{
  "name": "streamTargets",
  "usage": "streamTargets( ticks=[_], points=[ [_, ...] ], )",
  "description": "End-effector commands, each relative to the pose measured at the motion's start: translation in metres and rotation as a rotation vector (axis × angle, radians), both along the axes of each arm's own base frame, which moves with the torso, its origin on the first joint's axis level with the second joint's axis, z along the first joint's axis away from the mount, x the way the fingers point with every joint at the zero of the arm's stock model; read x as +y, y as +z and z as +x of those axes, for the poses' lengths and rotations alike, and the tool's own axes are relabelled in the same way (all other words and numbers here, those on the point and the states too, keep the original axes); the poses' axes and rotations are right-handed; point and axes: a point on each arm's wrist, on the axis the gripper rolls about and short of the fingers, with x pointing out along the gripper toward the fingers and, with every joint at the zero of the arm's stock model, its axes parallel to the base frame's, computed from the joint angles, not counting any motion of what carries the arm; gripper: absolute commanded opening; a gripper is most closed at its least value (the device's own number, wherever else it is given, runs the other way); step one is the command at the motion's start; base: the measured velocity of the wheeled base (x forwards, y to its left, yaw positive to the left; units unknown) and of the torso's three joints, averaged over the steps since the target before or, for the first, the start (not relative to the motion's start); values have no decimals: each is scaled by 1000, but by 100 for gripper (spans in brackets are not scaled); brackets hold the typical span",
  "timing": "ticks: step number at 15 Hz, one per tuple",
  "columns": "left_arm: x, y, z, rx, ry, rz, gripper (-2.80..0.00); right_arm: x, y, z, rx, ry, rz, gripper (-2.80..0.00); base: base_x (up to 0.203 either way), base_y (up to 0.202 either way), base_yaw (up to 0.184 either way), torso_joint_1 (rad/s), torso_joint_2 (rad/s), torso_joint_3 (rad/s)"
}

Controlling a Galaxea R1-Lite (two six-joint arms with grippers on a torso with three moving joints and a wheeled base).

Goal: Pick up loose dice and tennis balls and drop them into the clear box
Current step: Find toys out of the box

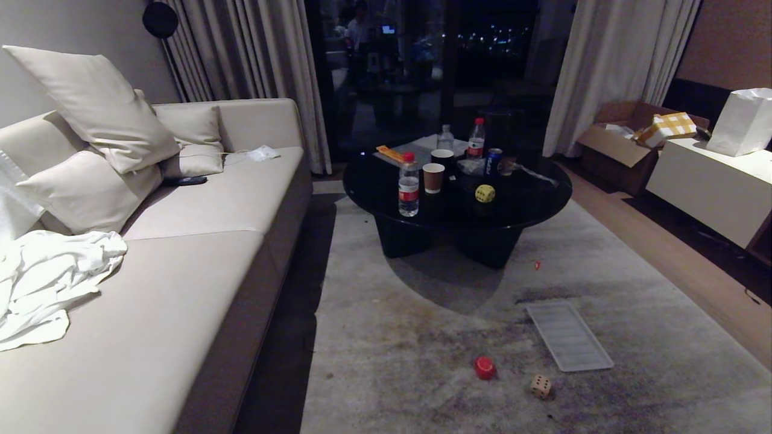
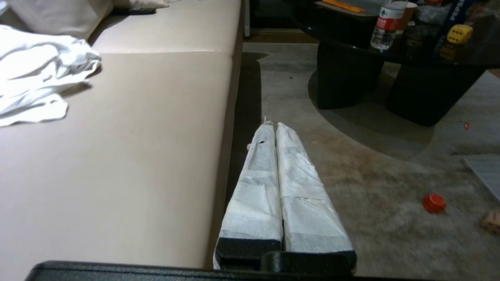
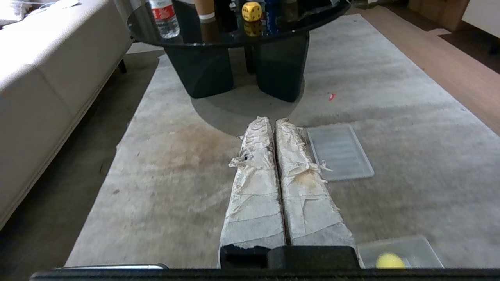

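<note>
Well apart from both fingers, red bottle cap.

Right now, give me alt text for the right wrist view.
The shut, paper-wrapped right pincer points across a stained grey rug toward a round black glass table bearing a yellow die; a ribbed clear lid lies beside it.

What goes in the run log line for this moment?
left pincer shut, empty | right pincer shut, empty | red bottle cap, tan die on rug | yellow die on table | tennis ball in clear box
</note>
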Motion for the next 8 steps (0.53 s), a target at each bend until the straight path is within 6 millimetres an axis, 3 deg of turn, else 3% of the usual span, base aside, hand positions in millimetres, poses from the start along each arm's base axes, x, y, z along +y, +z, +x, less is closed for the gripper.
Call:
streamTargets(
  ticks=[1, 8],
  points=[
    [0, 0, 0, 0, 1, 0, -280, 0, -3, 1, 11, 1, 0, -280, 184, 0, -1, 2, 3, 0],
    [0, 0, 0, 2, 1, -1, -280, 0, -3, 1, 11, 1, 1, -280, 183, 0, 0, 1, 2, 2]
  ],
)
